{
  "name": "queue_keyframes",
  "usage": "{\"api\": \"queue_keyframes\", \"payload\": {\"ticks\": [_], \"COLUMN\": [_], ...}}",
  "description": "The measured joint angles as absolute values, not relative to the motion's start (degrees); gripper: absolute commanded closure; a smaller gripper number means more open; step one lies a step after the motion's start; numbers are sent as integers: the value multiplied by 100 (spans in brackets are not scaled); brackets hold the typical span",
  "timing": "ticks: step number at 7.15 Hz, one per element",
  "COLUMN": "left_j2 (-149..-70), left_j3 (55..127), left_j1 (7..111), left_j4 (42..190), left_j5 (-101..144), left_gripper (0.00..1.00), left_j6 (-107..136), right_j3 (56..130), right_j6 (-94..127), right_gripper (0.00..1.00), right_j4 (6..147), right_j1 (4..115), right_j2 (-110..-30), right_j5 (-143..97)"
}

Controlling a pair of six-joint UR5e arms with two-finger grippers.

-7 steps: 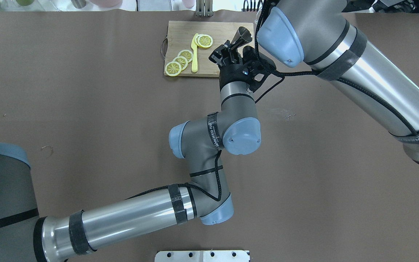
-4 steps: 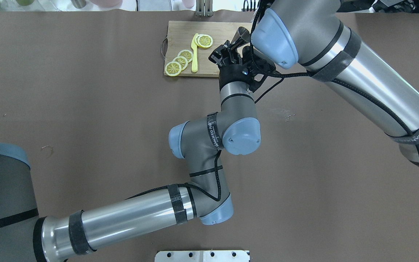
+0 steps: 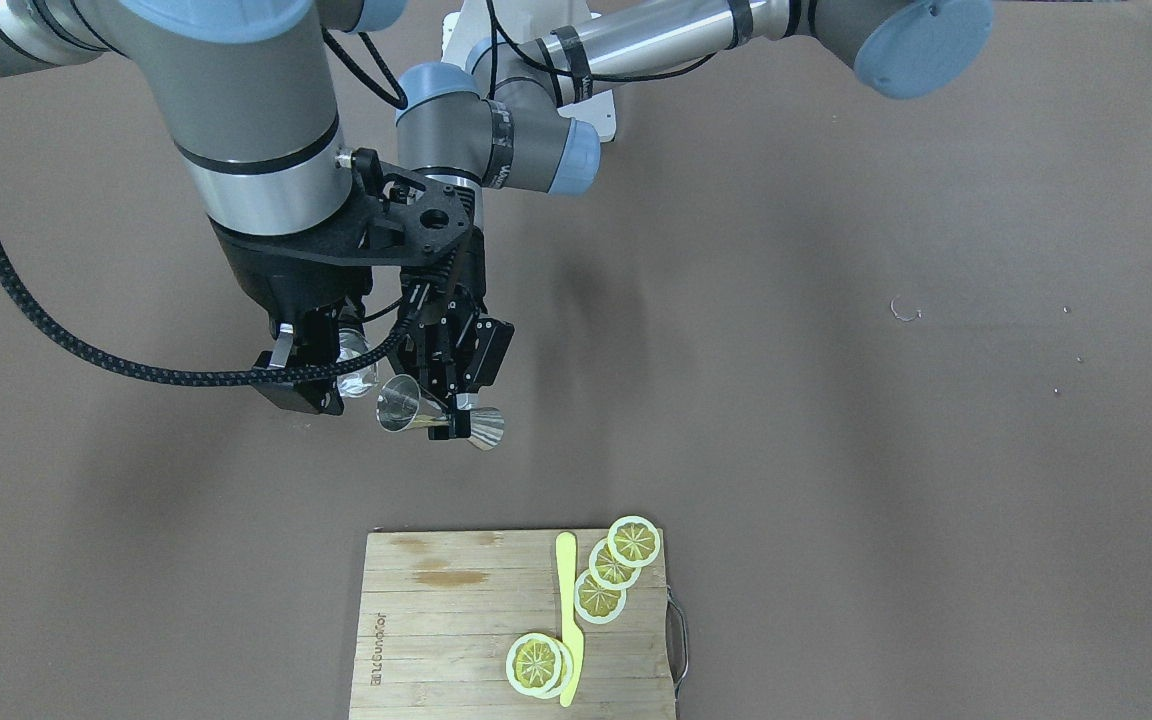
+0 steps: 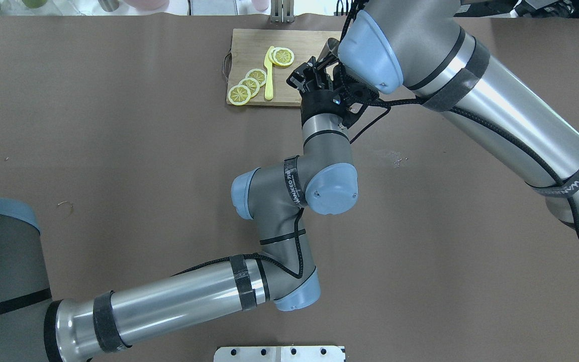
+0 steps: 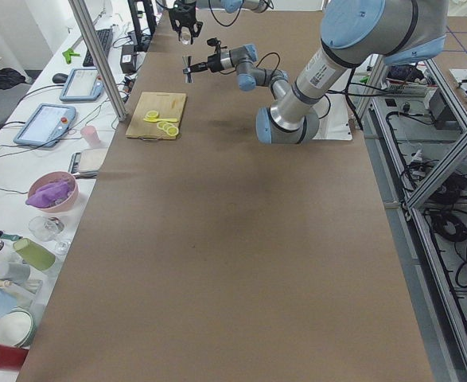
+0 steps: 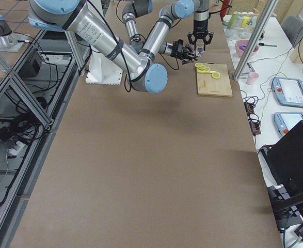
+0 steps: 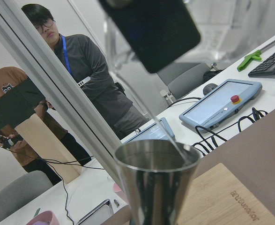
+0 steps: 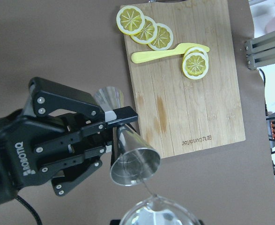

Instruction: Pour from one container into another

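Right wrist-mounted view: fingers of the left gripper (image 8: pixel 113 121) pinch the jigger (image 8: pixel 133 157) at its waist, mouth tipped just past their tips toward the glass tumbler (image 8: pixel 156 213), clamped between fingers of the right gripper (image 3: pixel 334 365).

I'm watching the right arm (image 4: pixel 370 50) inching left along the far edge of the table, covering more of the jigger (image 4: pixel 329 48). The left gripper (image 4: pixel 319 68) is creeping slightly left with it.
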State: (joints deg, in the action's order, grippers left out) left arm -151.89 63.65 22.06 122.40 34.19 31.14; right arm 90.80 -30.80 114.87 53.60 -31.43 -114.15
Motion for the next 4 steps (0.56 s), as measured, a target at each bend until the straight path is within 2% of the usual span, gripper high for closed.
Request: {"api": "queue_keyframes", "payload": {"ticks": [4], "left_j2": [-15127], "left_j3": [6449], "left_j1": [2206], "left_j4": [12237], "left_j5": [3419], "left_gripper": [100], "left_j6": [3112], "right_j3": [9093], "right_j6": [-3135], "right_gripper": [100], "right_j4": [11447], "right_j1": [5347], "right_j2": [-3149], "right_j5": [-11374]}}
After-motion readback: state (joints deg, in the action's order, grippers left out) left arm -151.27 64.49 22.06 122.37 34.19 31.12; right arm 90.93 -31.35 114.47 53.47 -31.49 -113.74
